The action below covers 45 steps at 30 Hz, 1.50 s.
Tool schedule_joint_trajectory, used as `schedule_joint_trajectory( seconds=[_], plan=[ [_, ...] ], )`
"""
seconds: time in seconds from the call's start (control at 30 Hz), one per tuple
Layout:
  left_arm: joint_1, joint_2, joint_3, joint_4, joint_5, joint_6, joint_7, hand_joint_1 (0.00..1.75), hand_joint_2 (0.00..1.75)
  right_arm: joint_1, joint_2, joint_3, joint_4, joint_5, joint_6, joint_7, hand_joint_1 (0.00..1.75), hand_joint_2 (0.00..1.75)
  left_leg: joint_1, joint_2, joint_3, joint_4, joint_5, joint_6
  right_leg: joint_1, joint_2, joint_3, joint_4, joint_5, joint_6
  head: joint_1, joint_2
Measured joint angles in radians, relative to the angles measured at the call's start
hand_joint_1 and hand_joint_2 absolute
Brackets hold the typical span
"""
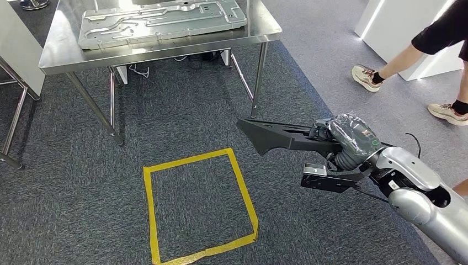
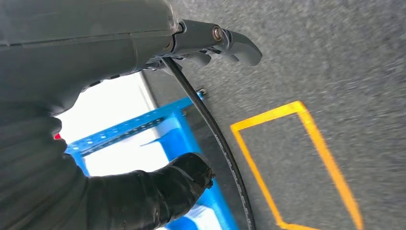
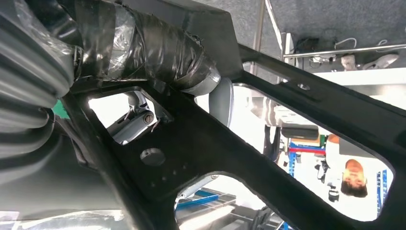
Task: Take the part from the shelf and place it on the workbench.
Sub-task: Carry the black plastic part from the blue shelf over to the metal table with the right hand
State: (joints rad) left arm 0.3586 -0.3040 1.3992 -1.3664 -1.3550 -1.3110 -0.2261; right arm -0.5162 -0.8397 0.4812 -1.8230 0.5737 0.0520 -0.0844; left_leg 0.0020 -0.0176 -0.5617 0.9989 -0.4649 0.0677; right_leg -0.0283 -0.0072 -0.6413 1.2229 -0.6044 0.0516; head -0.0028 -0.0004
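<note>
My right hand (image 1: 349, 139) gripped the black part (image 1: 278, 136) above the carpet | my left hand (image 2: 143, 43) hung with fingers apart, holding nothing | steel surface (image 1: 160, 47) stood ahead, well apart

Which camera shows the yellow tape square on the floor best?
The head view: the whole yellow tape square lies on the carpet. The left wrist view catches part of it, with one corner cut off.
</note>
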Motion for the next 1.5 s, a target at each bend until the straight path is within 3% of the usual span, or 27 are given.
schedule_joint_trajectory(
  seconds=[0.03,0.07,0.1,0.17,0.23,0.37,0.43,0.5,0.53,0.57,0.6,0.67,0.73,0.83,0.93,0.97,1.03,1.07,1.1,1.13,1.17,1.23,1.27,1.33,1.43,1.5],
  plan=[
    [0.002,-0.008,-0.009,-0.003,0.017,0.000,0.014,0.00,1.75,0.002,0.004,0.002,0.000,0.000,0.000,0.002,1.75,1.75,0.000,-0.003,0.000,0.001,-0.001,-0.001,-0.001,0.002,-0.026,0.045,-0.010,0.002,0.000,0.000],
    [0.004,-0.014,-0.018,-0.005,0.028,0.000,0.023,0.00,1.75,0.004,0.007,0.005,0.000,0.000,0.000,0.004,1.75,1.75,0.001,-0.005,0.001,0.003,-0.003,-0.003,-0.003,0.002,-0.037,0.056,0.001,0.004,0.000,0.000],
    [0.006,-0.019,-0.025,-0.007,0.034,0.000,0.029,0.00,1.75,0.004,0.009,0.006,0.000,0.000,0.000,0.005,1.75,1.75,0.002,-0.009,0.001,0.007,-0.006,-0.006,-0.006,0.003,-0.028,0.029,0.030,0.006,0.000,0.000],
    [0.011,-0.026,-0.038,-0.011,0.049,0.000,0.041,0.00,1.75,0.004,0.013,0.007,-0.001,0.000,0.000,0.006,1.75,1.75,0.005,-0.016,0.002,0.018,-0.015,-0.017,-0.010,0.006,0.027,-0.091,0.097,0.007,0.000,0.000],
    [0.020,-0.028,-0.053,-0.019,0.087,0.000,0.070,0.00,1.75,0.002,0.017,0.009,-0.003,0.000,0.001,0.008,1.75,1.75,0.003,-0.022,-0.002,0.029,-0.024,-0.031,-0.007,0.012,0.062,-0.171,0.121,-0.002,0.000,0.000],
    [0.041,-0.033,-0.087,-0.036,0.198,0.000,0.160,0.00,1.75,0.000,0.024,0.013,-0.006,0.001,0.002,0.009,1.75,1.75,0.003,-0.019,-0.007,0.039,-0.033,-0.052,-0.003,0.007,0.065,-0.183,0.118,-0.032,-0.001,0.000],
    [0.048,-0.035,-0.103,-0.044,0.242,0.000,0.197,0.00,1.75,-0.003,0.027,0.014,-0.007,0.001,0.003,0.009,1.75,1.75,0.005,-0.003,-0.038,0.110,-0.074,-0.062,-0.004,-0.001,0.071,-0.188,0.119,-0.048,-0.001,0.000],
    [0.056,-0.035,-0.119,-0.051,0.299,0.001,0.244,0.00,1.75,-0.006,0.030,0.014,-0.008,0.003,0.003,0.011,1.75,1.75,0.006,0.007,-0.107,0.244,-0.135,-0.067,0.000,-0.006,0.072,-0.189,0.116,-0.057,-0.001,0.000],
    [0.063,-0.035,-0.130,-0.057,0.348,0.001,0.284,0.00,1.75,-0.007,0.032,0.015,-0.008,0.007,0.003,0.013,1.75,1.75,0.006,0.008,-0.138,0.299,-0.151,-0.068,0.002,-0.009,0.073,-0.188,0.115,-0.058,-0.001,0.000],
    [0.072,-0.035,-0.143,-0.063,0.412,0.001,0.337,0.00,1.75,-0.009,0.034,0.015,-0.007,0.012,0.003,0.016,1.75,1.75,0.006,0.009,-0.155,0.325,-0.149,-0.068,0.004,-0.010,0.075,-0.188,0.113,-0.060,-0.001,0.000],
    [0.084,-0.036,-0.159,-0.072,0.479,0.001,0.392,0.00,1.75,-0.014,0.036,0.016,-0.007,0.019,0.003,0.019,1.75,1.75,0.006,0.010,-0.151,0.308,-0.125,-0.066,0.006,-0.011,0.078,-0.188,0.111,-0.060,-0.001,0.000],
    [0.106,-0.036,-0.188,-0.091,0.581,0.003,0.476,0.00,1.75,-0.030,0.039,0.018,-0.007,0.029,0.004,0.024,1.75,1.75,0.005,0.012,-0.096,0.179,-0.048,-0.055,0.008,-0.012,0.086,-0.188,0.105,-0.057,-0.001,0.000],
    [0.127,-0.036,-0.215,-0.110,0.663,0.018,0.539,0.00,1.75,-0.055,0.041,0.020,-0.006,0.035,0.010,0.028,1.75,1.75,0.001,0.015,-0.045,0.066,-0.009,-0.045,0.012,-0.011,0.090,-0.185,0.099,-0.050,0.000,0.000],
    [0.163,-0.037,-0.267,-0.135,0.786,0.055,0.635,0.00,1.75,-0.088,0.046,0.026,-0.004,0.037,0.024,0.035,1.75,1.75,-0.004,0.015,-0.034,0.042,-0.010,-0.038,0.015,-0.011,0.089,-0.189,0.098,-0.037,0.000,0.000],
    [0.197,-0.040,-0.316,-0.156,0.865,0.084,0.670,0.00,1.75,-0.116,0.050,0.032,0.000,0.039,0.031,0.041,1.75,1.75,0.003,0.014,-0.023,0.022,-0.002,-0.022,0.013,-0.008,0.087,-0.172,0.083,-0.023,0.000,0.000],
    [0.212,-0.041,-0.336,-0.168,0.903,0.097,0.675,0.00,1.75,-0.131,0.053,0.036,0.002,0.044,0.034,0.043,1.75,1.75,0.006,0.013,-0.019,0.016,0.000,-0.017,0.012,-0.005,0.071,-0.138,0.062,-0.020,0.000,0.000],
    [0.238,-0.042,-0.387,-0.195,0.969,0.113,0.681,0.00,1.75,-0.166,0.068,0.054,0.010,0.065,0.043,0.053,1.75,1.75,0.005,0.013,-0.016,0.013,-0.001,-0.012,0.011,0.000,0.007,-0.016,0.005,-0.016,0.000,0.000],
    [0.245,-0.042,-0.410,-0.205,0.983,0.112,0.681,0.00,1.75,-0.182,0.081,0.067,0.016,0.078,0.047,0.062,1.75,1.75,0.004,0.013,-0.015,0.013,-0.002,-0.011,0.011,0.001,-0.029,0.044,-0.013,-0.014,0.000,0.000],
    [0.247,-0.042,-0.429,-0.212,0.984,0.109,0.682,0.00,1.75,-0.196,0.095,0.083,0.022,0.090,0.049,0.071,1.75,1.75,0.004,0.012,-0.014,0.015,-0.004,-0.011,0.010,0.002,-0.053,0.079,-0.014,-0.013,0.000,0.000],
    [0.247,-0.041,-0.442,-0.215,0.978,0.106,0.682,0.00,1.75,-0.208,0.108,0.098,0.027,0.097,0.051,0.079,1.75,1.75,0.004,0.011,-0.012,0.016,-0.007,-0.012,0.009,0.002,-0.059,0.076,0.005,-0.013,0.000,0.000],
    [0.248,-0.041,-0.450,-0.217,0.972,0.104,0.682,0.00,1.75,-0.218,0.118,0.111,0.030,0.101,0.052,0.084,1.75,1.75,0.004,0.009,-0.008,0.018,-0.010,-0.013,0.008,0.002,-0.045,0.036,0.041,-0.014,0.000,0.000],
    [0.250,-0.038,-0.464,-0.221,0.948,0.101,0.680,0.00,1.75,-0.236,0.134,0.131,0.036,0.109,0.050,0.090,1.75,1.75,0.002,0.003,0.000,0.022,-0.020,-0.020,0.007,0.003,0.013,-0.095,0.114,-0.018,0.000,0.000],
    [0.252,-0.029,-0.473,-0.222,0.927,0.105,0.676,0.00,1.75,-0.246,0.147,0.140,0.039,0.118,0.048,0.092,1.75,1.75,0.001,0.000,0.001,0.024,-0.023,-0.025,0.009,0.004,0.034,-0.144,0.131,-0.022,0.001,0.000],
    [0.256,0.013,-0.509,-0.210,0.873,0.139,0.643,0.00,1.75,-0.265,0.204,0.165,0.051,0.161,0.046,0.107,1.75,1.75,-0.001,-0.001,0.001,0.023,-0.025,-0.038,0.016,0.008,0.048,-0.180,0.133,-0.033,0.001,0.000],
    [0.243,0.155,-0.629,-0.116,0.850,0.273,0.529,0.00,1.75,-0.295,0.356,0.242,0.097,0.272,0.033,0.164,1.75,1.75,0.001,0.005,0.002,0.024,-0.032,-0.060,0.012,0.011,0.052,-0.192,0.137,-0.055,0.001,0.000],
    [0.222,0.254,-0.734,-0.031,0.888,0.373,0.471,0.00,1.75,-0.314,0.459,0.310,0.135,0.320,0.019,0.194,1.75,1.75,0.002,0.009,-0.032,0.095,-0.071,-0.075,0.010,0.008,0.057,-0.197,0.137,-0.067,-0.001,0.000]
  ],
)
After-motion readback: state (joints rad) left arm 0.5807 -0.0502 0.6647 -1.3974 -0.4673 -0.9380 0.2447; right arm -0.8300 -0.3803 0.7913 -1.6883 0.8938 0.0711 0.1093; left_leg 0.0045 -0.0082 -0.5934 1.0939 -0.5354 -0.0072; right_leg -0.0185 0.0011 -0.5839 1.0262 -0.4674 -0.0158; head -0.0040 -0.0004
